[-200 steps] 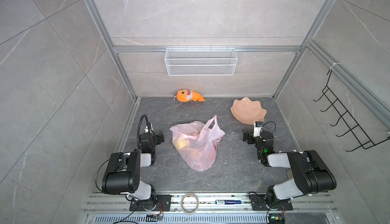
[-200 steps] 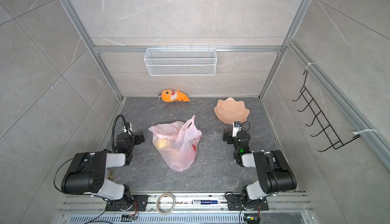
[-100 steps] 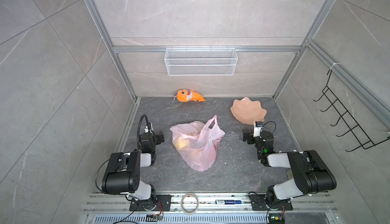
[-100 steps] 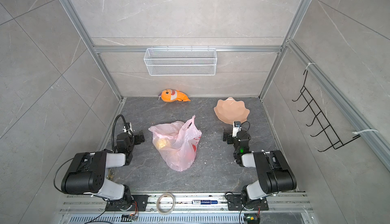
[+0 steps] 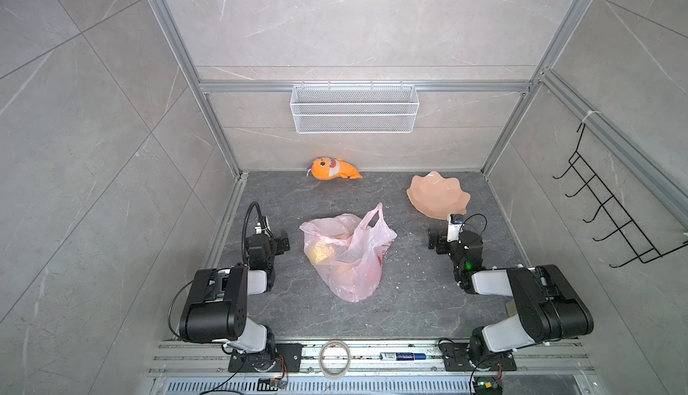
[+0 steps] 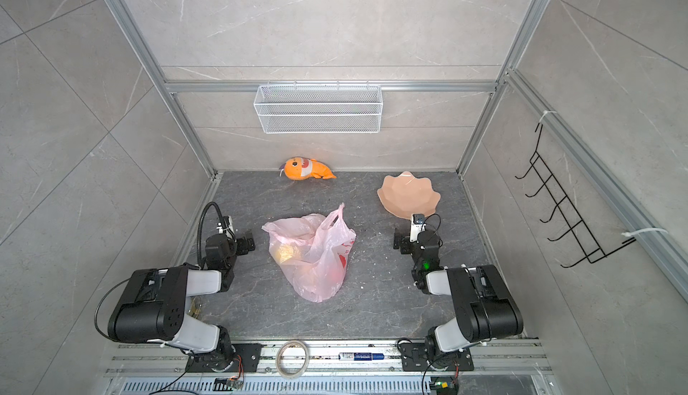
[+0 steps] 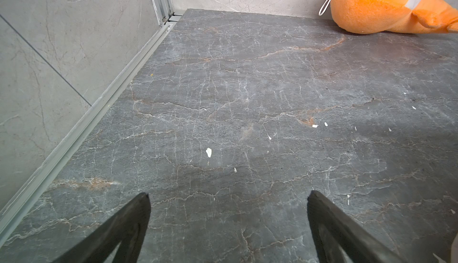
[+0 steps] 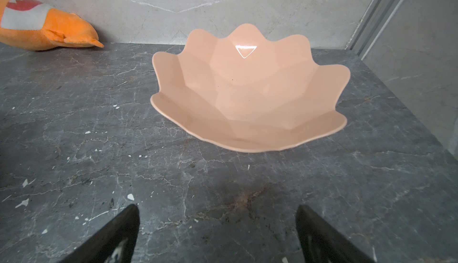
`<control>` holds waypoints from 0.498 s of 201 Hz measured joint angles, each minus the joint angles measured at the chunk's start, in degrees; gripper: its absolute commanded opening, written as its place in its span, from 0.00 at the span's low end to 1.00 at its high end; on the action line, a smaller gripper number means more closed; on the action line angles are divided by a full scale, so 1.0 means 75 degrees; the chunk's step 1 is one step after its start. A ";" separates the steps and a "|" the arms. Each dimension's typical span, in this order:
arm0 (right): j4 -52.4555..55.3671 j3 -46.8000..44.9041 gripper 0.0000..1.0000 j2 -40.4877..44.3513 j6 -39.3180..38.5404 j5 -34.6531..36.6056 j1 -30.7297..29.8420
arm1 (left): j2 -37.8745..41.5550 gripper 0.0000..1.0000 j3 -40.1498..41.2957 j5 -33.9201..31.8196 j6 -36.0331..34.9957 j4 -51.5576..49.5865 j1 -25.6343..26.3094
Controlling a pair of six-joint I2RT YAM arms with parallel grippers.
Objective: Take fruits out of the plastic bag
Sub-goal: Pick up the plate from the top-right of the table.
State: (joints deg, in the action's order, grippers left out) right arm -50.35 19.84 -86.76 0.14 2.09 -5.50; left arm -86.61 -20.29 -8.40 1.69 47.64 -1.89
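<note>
Nothing moved: left gripper [image 7: 229,194] and right gripper [image 8: 216,207] wait spread wide, empty; fruits [image 5: 319,253] seem still inside the mid-frame bag [image 5: 353,262].

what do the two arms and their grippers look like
Both are chunky black housings joined by pale grey links. The left arm carries a looping black hose; the right arm shows a small green light. The left gripper and right gripper each have two black tapered fingers.

Both top views look down over the whole table [image 5: 409,300]; low wrist cameras face rearward, sharing the plush shark [image 7: 386,6].
</note>
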 measured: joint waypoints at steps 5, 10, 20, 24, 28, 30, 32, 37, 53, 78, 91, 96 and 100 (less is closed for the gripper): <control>0.0000 0.0000 0.99 0.0000 0.0000 0.0000 0.0000 | 0.0000 1.00 0.0000 0.0000 0.0000 0.0000 0.0000; 0.0000 0.0000 0.99 0.0000 0.0000 0.0000 0.0000 | 0.0000 1.00 0.0000 0.0000 0.0000 0.0000 0.0000; 0.0000 0.0000 0.99 0.0000 0.0000 0.0000 0.0000 | 0.0000 1.00 0.0000 0.0000 0.0000 0.0000 0.0000; 0.0000 0.0000 0.99 0.0000 0.0000 0.0000 0.0000 | 0.0000 1.00 0.0000 0.0000 0.0000 0.0000 0.0000; 0.0000 0.0000 0.99 0.0000 0.0000 0.0000 0.0000 | 0.0000 1.00 0.0000 0.0000 0.0000 0.0000 0.0000; 0.0000 0.0000 0.99 0.0000 0.0000 0.0000 0.0000 | 0.0000 1.00 0.0000 0.0000 0.0000 0.0000 0.0000; 0.0000 0.0000 0.99 0.0000 0.0000 0.0000 0.0000 | 0.0000 1.00 0.0000 0.0000 0.0000 0.0000 0.0000; 0.0000 0.0000 0.99 0.0000 0.0000 0.0000 0.0000 | 0.0000 1.00 0.0000 0.0000 0.0000 0.0000 0.0000; 0.0000 0.0000 0.99 0.0000 0.0000 0.0000 0.0000 | 0.0000 1.00 0.0000 0.0000 0.0000 0.0000 0.0000; 0.0000 0.0000 0.99 0.0000 0.0000 0.0000 0.0000 | 0.0000 1.00 0.0000 -0.0003 0.0000 0.0000 0.0000; 0.0087 0.0035 0.99 0.0006 0.0000 -0.0009 0.0000 | 0.0070 1.00 -0.0006 -0.0087 0.0009 -0.0114 0.0000; 0.0256 0.0099 0.99 0.0023 0.0000 -0.0029 0.0000 | 0.0163 1.00 -0.0017 -0.0140 0.0015 -0.0300 0.0000; 0.0542 0.0213 0.99 0.0061 0.0000 -0.0038 0.0000 | 0.0274 1.00 -0.0032 -0.0181 0.0023 -0.0463 0.0000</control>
State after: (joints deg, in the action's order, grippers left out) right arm -46.28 21.43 -86.30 0.14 1.80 -5.50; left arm -84.55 -20.53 -9.76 1.87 44.16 -1.89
